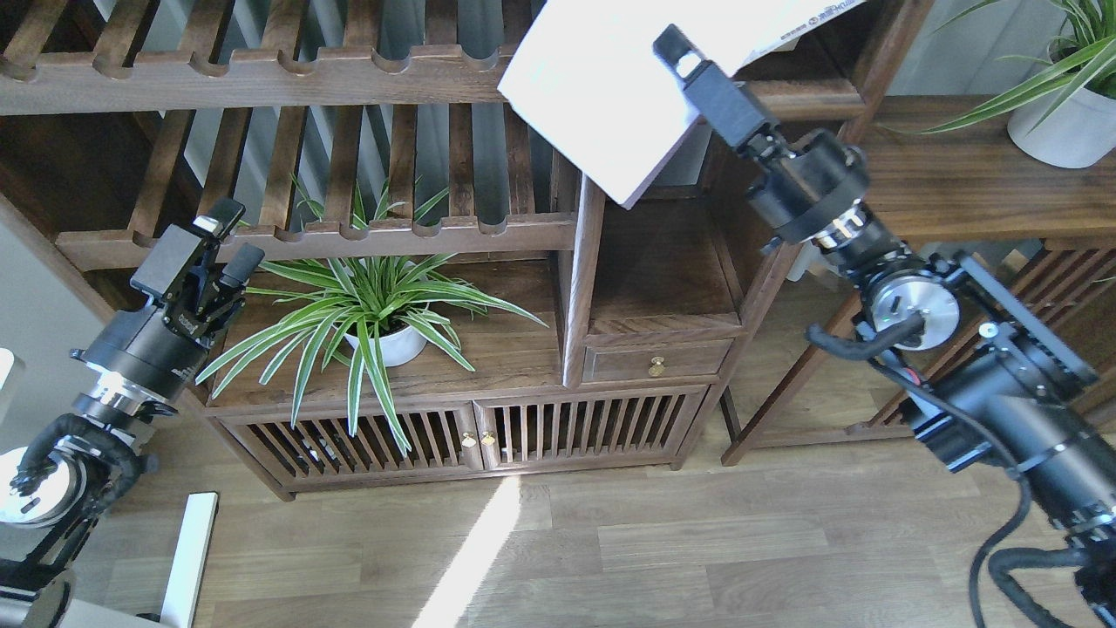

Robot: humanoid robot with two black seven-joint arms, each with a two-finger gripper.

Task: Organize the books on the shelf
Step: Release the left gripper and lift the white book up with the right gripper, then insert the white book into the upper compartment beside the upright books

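Before the shelf (789, 90), the right tool (689, 65) clamps the tilted white book (602, 96), corner downward; the left tool (228, 242) is parted.

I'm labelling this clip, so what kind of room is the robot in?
Probably a living room or study: a dark wooden bookcase, potted plants and a wood-plank floor.

A dark brown wooden bookcase (575, 288) stands on a pale plank floor (610, 541). A potted spider plant (375, 314) sits on its lower board beneath slatted racks (349, 235). On a side ledge (959, 183) at right sits another potted plant (1059, 105).
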